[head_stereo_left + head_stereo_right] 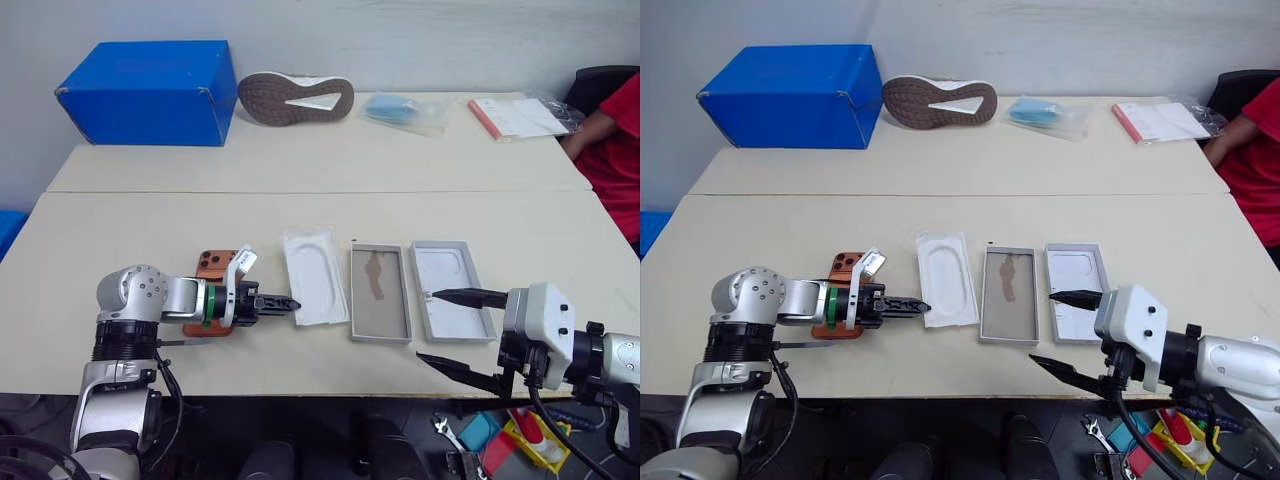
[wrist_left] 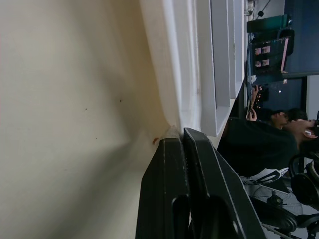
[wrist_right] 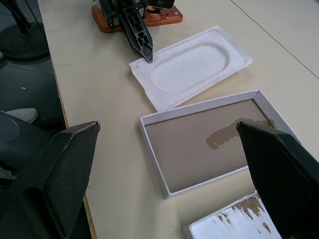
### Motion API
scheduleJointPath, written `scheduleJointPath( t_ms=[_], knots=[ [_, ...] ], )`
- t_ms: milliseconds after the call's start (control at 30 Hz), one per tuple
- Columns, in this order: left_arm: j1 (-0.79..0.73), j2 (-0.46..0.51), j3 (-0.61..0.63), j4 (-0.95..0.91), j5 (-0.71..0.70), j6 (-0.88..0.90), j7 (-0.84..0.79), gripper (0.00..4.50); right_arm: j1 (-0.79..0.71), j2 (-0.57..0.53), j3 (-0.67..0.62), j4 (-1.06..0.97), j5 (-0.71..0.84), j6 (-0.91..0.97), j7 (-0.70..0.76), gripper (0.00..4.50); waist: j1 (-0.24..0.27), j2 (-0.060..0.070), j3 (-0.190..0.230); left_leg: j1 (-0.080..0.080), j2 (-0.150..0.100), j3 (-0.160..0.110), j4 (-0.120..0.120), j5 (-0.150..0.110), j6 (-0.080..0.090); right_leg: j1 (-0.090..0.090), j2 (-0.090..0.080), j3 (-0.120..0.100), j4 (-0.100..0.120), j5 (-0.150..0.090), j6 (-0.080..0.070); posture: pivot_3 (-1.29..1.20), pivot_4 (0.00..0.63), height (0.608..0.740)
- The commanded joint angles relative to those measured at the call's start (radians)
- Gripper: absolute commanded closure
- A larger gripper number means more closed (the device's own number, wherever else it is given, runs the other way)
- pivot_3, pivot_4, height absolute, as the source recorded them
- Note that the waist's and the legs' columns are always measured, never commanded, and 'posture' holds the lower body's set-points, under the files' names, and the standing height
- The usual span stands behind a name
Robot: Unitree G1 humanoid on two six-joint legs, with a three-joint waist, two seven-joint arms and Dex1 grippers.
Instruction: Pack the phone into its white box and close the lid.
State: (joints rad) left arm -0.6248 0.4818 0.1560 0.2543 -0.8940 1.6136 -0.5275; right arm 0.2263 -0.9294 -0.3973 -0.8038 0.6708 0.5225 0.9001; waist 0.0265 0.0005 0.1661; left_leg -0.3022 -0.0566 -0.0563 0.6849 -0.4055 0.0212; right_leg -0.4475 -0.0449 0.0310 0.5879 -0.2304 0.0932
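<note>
I see the phone [image 1: 208, 268] lying flat on the table [image 1: 330, 160] under my left arm, its long axis running away from me and the camera block at the far end, well left of the white box [image 1: 380, 292]. My left gripper [image 1: 292, 303] has its fingers pressed shut with the tips touching the near corner of the insert [image 1: 316, 276], though I can't tell whether they pinch it, while my right gripper [image 1: 455, 330] hovers spread wide and empty at the table's near edge. The box holds nothing but its brown smear, and the lid [image 1: 452, 290] just to its right lies open side up, also empty.
</note>
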Motion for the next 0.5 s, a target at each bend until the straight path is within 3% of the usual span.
scheduleJointPath(
  t_ms=[33, 133, 267, 500],
  knots=[
    [-0.009, -0.008, 0.023, 0.028, 0.019, 0.001, -0.005, 4.45, 0.003, 0.007, -0.031, -0.027, 0.008, -0.015, -0.002, 0.00, 0.000, 0.000, 0.000, 0.000, 0.000, 0.000, 0.000, 0.000, 0.000, 0.000, 0.000, 0.000, 0.000, 0.000, 0.000, 0.00, 0.150, 0.740],
    [-0.017, 0.004, 0.031, 0.029, 0.010, 0.001, -0.012, 4.45, 0.004, 0.004, -0.025, -0.030, 0.006, -0.013, -0.002, 0.00, 0.000, 0.000, 0.000, 0.000, 0.000, 0.000, 0.000, 0.000, -0.001, 0.000, 0.000, 0.000, 0.001, 0.000, 0.000, 0.00, 0.150, 0.740],
    [-0.039, 0.094, 0.005, 0.019, -0.061, 0.001, -0.074, 4.45, -0.016, -0.005, 0.029, -0.045, -0.005, -0.005, -0.009, 0.00, -0.004, -0.002, 0.001, 0.000, 0.000, 0.000, 0.000, 0.001, -0.001, -0.001, 0.000, 0.000, 0.001, 0.000, -0.001, 0.00, 0.150, 0.740],
    [-0.057, 0.317, -0.098, -0.016, -0.123, 0.001, -0.293, 4.45, -0.199, -0.032, 0.383, 0.099, -0.265, -0.017, -0.034, 0.00, -0.014, -0.006, 0.003, -0.001, 0.000, 0.000, -0.001, 0.001, -0.002, -0.003, 0.000, -0.001, 0.002, -0.001, -0.002, 0.00, 0.150, 0.740]
  ],
)
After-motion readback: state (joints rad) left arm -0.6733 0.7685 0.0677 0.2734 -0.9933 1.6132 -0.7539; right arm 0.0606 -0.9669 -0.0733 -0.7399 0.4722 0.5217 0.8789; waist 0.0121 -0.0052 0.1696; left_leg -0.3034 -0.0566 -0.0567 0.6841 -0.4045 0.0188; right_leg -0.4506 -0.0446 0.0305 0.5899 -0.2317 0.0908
